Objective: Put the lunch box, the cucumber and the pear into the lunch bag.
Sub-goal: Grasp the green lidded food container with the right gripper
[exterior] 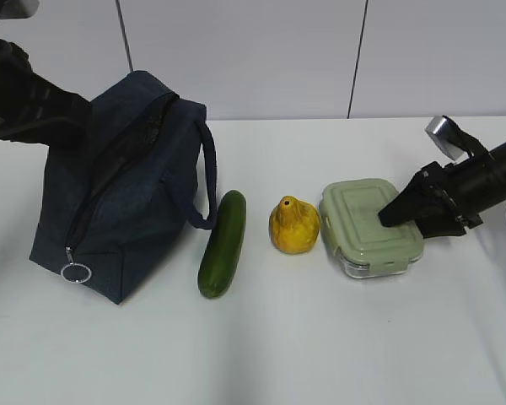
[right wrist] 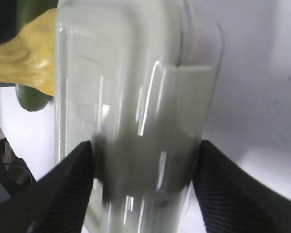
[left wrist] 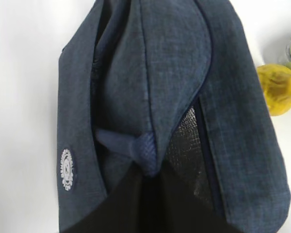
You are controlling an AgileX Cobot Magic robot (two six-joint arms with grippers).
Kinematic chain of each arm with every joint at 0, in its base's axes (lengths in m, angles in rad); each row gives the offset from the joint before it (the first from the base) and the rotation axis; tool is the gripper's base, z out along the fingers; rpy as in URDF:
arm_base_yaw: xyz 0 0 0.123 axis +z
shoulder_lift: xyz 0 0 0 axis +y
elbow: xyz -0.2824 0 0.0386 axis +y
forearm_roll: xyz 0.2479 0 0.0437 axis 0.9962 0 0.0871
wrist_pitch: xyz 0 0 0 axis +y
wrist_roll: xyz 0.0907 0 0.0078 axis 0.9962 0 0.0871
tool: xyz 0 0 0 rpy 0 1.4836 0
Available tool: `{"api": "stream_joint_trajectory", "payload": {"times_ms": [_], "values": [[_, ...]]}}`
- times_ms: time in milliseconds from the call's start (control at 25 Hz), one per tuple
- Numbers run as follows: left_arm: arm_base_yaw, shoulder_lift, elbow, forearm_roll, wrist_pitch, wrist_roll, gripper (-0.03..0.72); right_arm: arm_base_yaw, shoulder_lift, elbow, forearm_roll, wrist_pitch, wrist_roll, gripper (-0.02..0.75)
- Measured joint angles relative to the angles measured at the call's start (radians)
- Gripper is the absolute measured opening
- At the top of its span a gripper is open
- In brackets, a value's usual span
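The navy lunch bag stands at the left with its top zipper open and a silver ring pull at its front end. My left gripper is shut on a fold of the bag's fabric on the opening's left side. The dark green cucumber lies beside the bag, the yellow pear to its right. To the right of the pear, the lunch box with its sage-green lid rests on the table. My right gripper straddles the box's right end, fingers pressed against both sides.
The white table runs forward of the row of objects. A white panelled wall stands close behind. The bag's padded loop handle hangs toward the cucumber. In the left wrist view the pear shows beyond the bag.
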Motion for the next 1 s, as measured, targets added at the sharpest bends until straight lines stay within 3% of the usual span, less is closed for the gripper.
{"api": "stream_joint_trajectory", "payload": {"times_ms": [440, 1000], "values": [[0.000, 0.000, 0.000, 0.000, 0.001, 0.000, 0.003, 0.000, 0.000, -0.002, 0.020, 0.018, 0.003, 0.400], [0.000, 0.000, 0.000, 0.000, 0.001, 0.000, 0.003, 0.000, 0.000, -0.002, 0.026, 0.018, 0.003, 0.389]]}}
